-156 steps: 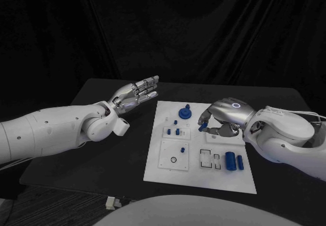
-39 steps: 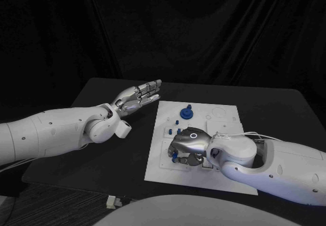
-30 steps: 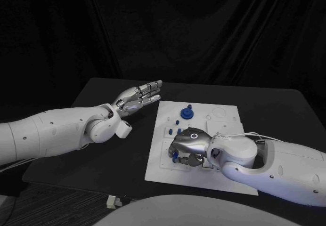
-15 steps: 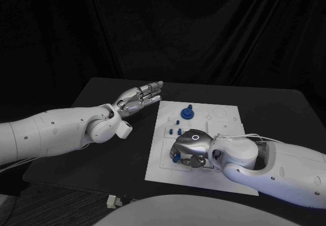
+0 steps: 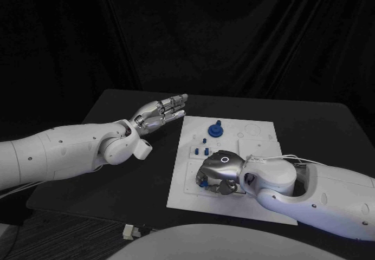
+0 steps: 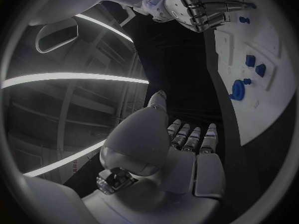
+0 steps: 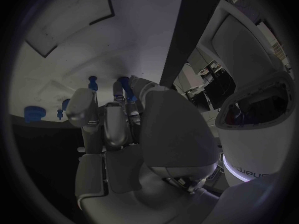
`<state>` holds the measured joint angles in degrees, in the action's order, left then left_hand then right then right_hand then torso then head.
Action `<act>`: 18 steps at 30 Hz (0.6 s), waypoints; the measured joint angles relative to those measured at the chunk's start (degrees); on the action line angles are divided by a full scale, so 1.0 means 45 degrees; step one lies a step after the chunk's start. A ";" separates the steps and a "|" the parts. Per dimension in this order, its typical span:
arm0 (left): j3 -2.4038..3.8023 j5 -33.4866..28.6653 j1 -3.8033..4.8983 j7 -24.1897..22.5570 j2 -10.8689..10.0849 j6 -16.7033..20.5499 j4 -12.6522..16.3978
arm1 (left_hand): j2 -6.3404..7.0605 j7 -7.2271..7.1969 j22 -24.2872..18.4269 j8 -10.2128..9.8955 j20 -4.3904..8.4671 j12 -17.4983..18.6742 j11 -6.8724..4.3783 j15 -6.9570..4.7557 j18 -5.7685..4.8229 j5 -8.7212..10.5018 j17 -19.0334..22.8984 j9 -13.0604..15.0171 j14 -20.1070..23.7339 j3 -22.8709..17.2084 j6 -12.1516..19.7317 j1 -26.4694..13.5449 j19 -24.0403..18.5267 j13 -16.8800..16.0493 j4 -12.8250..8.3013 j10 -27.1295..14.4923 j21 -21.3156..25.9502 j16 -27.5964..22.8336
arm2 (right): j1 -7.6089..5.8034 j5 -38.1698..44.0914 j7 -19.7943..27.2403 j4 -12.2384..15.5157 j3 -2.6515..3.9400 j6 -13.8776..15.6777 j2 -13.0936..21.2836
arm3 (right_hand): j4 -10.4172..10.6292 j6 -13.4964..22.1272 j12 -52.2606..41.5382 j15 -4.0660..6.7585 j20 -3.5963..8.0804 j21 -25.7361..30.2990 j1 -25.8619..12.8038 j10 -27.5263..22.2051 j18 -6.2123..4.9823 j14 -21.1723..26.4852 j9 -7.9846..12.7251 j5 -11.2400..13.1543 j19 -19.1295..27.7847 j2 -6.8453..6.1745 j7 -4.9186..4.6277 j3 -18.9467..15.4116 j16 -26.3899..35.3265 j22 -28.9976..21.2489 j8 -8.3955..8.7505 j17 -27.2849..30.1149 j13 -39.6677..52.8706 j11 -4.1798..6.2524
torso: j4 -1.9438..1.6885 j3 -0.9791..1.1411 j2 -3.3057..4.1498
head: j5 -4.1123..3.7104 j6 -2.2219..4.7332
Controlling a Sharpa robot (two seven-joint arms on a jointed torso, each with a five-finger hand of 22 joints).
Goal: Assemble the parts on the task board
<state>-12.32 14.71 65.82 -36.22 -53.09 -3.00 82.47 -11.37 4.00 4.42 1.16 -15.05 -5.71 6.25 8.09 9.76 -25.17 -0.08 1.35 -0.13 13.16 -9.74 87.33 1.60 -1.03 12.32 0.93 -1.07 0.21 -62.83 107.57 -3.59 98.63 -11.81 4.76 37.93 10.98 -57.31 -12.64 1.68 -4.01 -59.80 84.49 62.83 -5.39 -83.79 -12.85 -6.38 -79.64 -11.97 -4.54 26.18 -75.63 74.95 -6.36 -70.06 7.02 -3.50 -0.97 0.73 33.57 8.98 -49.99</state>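
The white task board (image 5: 184, 198) lies in the middle of the black table. My right hand (image 5: 217, 171) hangs low over its near-left part, fingers curled down. It pinches a small blue part (image 7: 122, 82) between thumb and fingers, and a bit of that blue part (image 5: 205, 184) peeks out beneath the hand. A blue knob-shaped part (image 5: 212, 130) stands at the board's far side, with small blue pegs (image 5: 201, 143) just nearer. My left hand (image 5: 160, 112) is held palm sideways with fingers spread and empty, off the board's far-left edge. From the left wrist, the knob-shaped part (image 6: 236, 90) and my right hand (image 6: 201, 7) are visible.
Empty recessed outlines mark the board's far-right area (image 5: 258, 135). Bare black table (image 5: 125, 173) spreads to the left of the board under my left arm. My right forearm (image 5: 312, 187) covers the board's near-right part.
My right hand carried the blue part from the board's right-middle to its near-left part, and has since sunk slightly lower and nearer. My left hand has stayed put.
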 measured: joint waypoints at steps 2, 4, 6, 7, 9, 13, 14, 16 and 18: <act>0.0000 0.0000 -0.0003 0.0005 0.0002 -0.0005 -0.0005 | 0.0000 0.0000 -0.0001 0.0000 0.0000 0.0000 0.0000 0.0000 0.0001 0.0000 0.0000 0.0000 0.0000 0.0000 0.0000 0.0000 0.0000 0.0000 0.0000 0.0000 0.0000 0.0000 | 0.0001 0.0000 -0.0002 0.0000 0.0000 -0.0011 0.0001 | 0.0000 0.0049 0.0000 0.0000 0.0000 0.0000 0.0000 0.0000 0.0000 0.0000 0.0000 0.0000 0.0000 0.0000 0.0049 0.0000 0.0000 0.0000 0.0000 0.0000 0.0019 0.0000 | -0.0001 0.0000 0.0000 | -0.0007 0.0000; 0.0000 0.0000 -0.0005 0.0010 0.0005 -0.0010 -0.0010 | 0.0000 0.0000 -0.0001 0.0000 0.0000 0.0000 0.0000 0.0000 0.0001 0.0000 -0.0001 0.0000 0.0000 0.0000 0.0000 0.0000 0.0000 0.0000 0.0000 0.0000 0.0000 0.0000 | 0.0003 0.0000 -0.0004 0.0000 0.0000 -0.0013 0.0001 | -0.0034 0.0092 0.0000 0.0000 0.0000 0.0000 0.0000 0.0000 0.0000 0.0000 0.0000 0.0000 0.0000 0.0000 0.0006 0.0034 0.0000 -0.0001 0.0000 0.0000 0.0020 0.0000 | 0.0000 0.0000 0.0000 | -0.0009 0.0000; 0.0000 0.0000 -0.0007 0.0014 0.0008 -0.0015 -0.0013 | 0.0000 0.0000 -0.0001 0.0000 0.0001 0.0000 0.0000 0.0000 0.0000 0.0000 -0.0002 -0.0001 0.0000 0.0000 0.0000 0.0000 0.0000 0.0000 0.0001 0.0000 0.0000 0.0000 | 0.0003 0.0000 -0.0004 0.0000 0.0000 -0.0013 0.0001 | -0.0034 0.0098 0.0000 0.0000 0.0000 0.0000 0.0000 0.0001 0.0000 0.0000 -0.0001 0.0000 0.0000 0.0000 0.0007 0.0034 0.0000 0.0000 0.0047 0.0000 0.0037 0.0000 | -0.0001 0.0000 0.0000 | -0.0009 0.0000; 0.0000 0.0000 -0.0009 0.0016 0.0010 -0.0019 -0.0015 | 0.0000 0.0000 -0.0001 0.0000 0.0000 0.0000 0.0000 0.0000 0.0001 0.0000 -0.0001 -0.0001 0.0000 0.0000 0.0000 0.0000 0.0000 0.0000 0.0001 0.0000 0.0000 0.0000 | 0.0004 0.0000 -0.0003 0.0000 0.0000 -0.0013 0.0001 | -0.0034 0.0125 0.0000 0.0000 0.0000 0.0000 0.0000 0.0000 0.0000 0.0000 0.0000 0.0000 0.0000 0.0000 0.0035 0.0034 0.0000 -0.0001 0.0047 0.0000 0.0039 0.0000 | -0.0001 0.0000 0.0000 | -0.0010 0.0000; 0.0000 0.0000 -0.0011 0.0020 0.0013 -0.0025 -0.0017 | -0.0004 0.0004 -0.0001 0.0000 0.0000 0.0000 0.0000 0.0000 0.0000 -0.0013 -0.0002 0.0001 0.0000 0.0000 -0.0004 0.0004 0.0000 0.0000 0.0001 0.0000 0.0000 0.0000 | 0.0004 0.0000 -0.0003 -0.0003 0.0000 -0.0013 0.0000 | -0.0034 0.0138 0.0000 0.0000 0.0000 0.0000 0.0000 0.0000 0.0000 0.0000 0.0000 0.0000 0.0000 0.0000 0.0048 0.0034 0.0000 -0.0001 0.0047 -0.0005 0.0056 0.0001 | -0.0001 0.0001 0.0000 | -0.0015 0.0000; 0.0000 0.0000 -0.0014 0.0028 0.0015 -0.0033 -0.0020 | -0.0060 0.0045 -0.0001 0.0000 0.0000 0.0000 0.0000 0.0000 0.0000 -0.0054 -0.0002 0.0017 0.0000 -0.0036 -0.0045 0.0060 0.0000 0.0000 -0.0036 0.0000 0.0000 0.0000 | 0.0005 0.0000 -0.0003 -0.0017 0.0000 0.0000 -0.0005 | -0.0034 0.0056 0.0000 0.0000 0.0000 0.0000 -0.0101 0.0001 0.0000 0.0000 -0.0018 0.0000 0.0000 0.0101 -0.0035 0.0034 0.0000 -0.0002 0.0047 -0.0025 0.0103 0.0000 | -0.0002 0.0001 0.0000 | -0.0016 0.0000; 0.0000 0.0000 -0.0015 0.0030 0.0015 -0.0035 -0.0021 | -0.0060 0.0045 -0.0002 0.0000 -0.0009 0.0000 0.0000 0.0000 0.0001 -0.0054 -0.0002 0.0017 0.0000 -0.0036 -0.0045 0.0060 -0.0010 0.0000 -0.0036 0.0000 0.0000 0.0000 | 0.0005 0.0000 -0.0002 -0.0020 0.0000 0.0004 -0.0006 | -0.0034 0.0013 0.0000 0.0000 0.0000 0.0000 -0.0101 0.0001 0.0000 0.0000 -0.0033 0.0000 0.0000 0.0101 -0.0077 0.0034 -0.0001 -0.0002 0.0047 -0.0036 0.0109 0.0001 | -0.0002 0.0001 -0.0001 | -0.0016 0.0000; 0.0000 0.0000 -0.0017 0.0034 0.0017 -0.0038 -0.0022 | -0.0060 0.0045 -0.0002 0.0000 -0.0044 0.0000 0.0000 0.0000 0.0001 -0.0055 -0.0002 0.0017 0.0000 -0.0037 -0.0045 0.0060 -0.0045 0.0000 -0.0036 0.0000 0.0000 0.0000 | 0.0006 0.0000 -0.0002 -0.0027 -0.0001 0.0014 -0.0010 | -0.0034 0.0044 -0.0041 0.0000 0.0000 0.0000 -0.0152 0.0001 0.0000 0.0000 -0.0047 0.0000 0.0000 0.0153 -0.0137 0.0034 0.0000 -0.0002 0.0047 -0.0056 0.0131 0.0001 | -0.0002 0.0001 -0.0001 | -0.0010 0.0000; 0.0000 0.0000 -0.0018 0.0038 0.0018 -0.0041 -0.0023 | -0.0060 0.0091 -0.0002 0.0000 -0.0044 0.0000 0.0000 0.0000 0.0000 -0.0055 -0.0003 0.0017 0.0000 -0.0036 -0.0091 0.0060 -0.0045 0.0000 -0.0036 0.0000 0.0000 0.0000 | 0.0006 0.0000 -0.0001 -0.0033 -0.0002 0.0021 -0.0015 | -0.0034 0.0114 -0.0096 0.0000 0.0000 0.0000 -0.0226 0.0001 -0.0001 0.0000 -0.0047 0.0000 0.0000 0.0209 -0.0207 0.0034 0.0000 -0.0002 0.0047 -0.0056 0.0155 0.0001 | -0.0002 0.0001 -0.0001 | 0.0000 0.0000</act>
<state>-12.32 14.71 65.74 -36.05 -53.01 -3.18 82.36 -11.64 4.41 4.41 1.16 -15.25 -5.71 6.25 8.08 9.75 -25.41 -0.09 1.43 -0.13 13.00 -10.15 87.60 1.39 -1.03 12.16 0.93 -1.07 0.21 -62.80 107.57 -3.60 98.49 -11.82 4.85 37.86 10.83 -56.80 -13.07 1.68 -4.01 -59.80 83.47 62.83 -5.40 -83.79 -13.06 -6.38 -79.64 -11.03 -5.47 26.33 -75.64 74.94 -6.15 -70.31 7.71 -3.50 -0.98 0.74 33.57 8.98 -49.99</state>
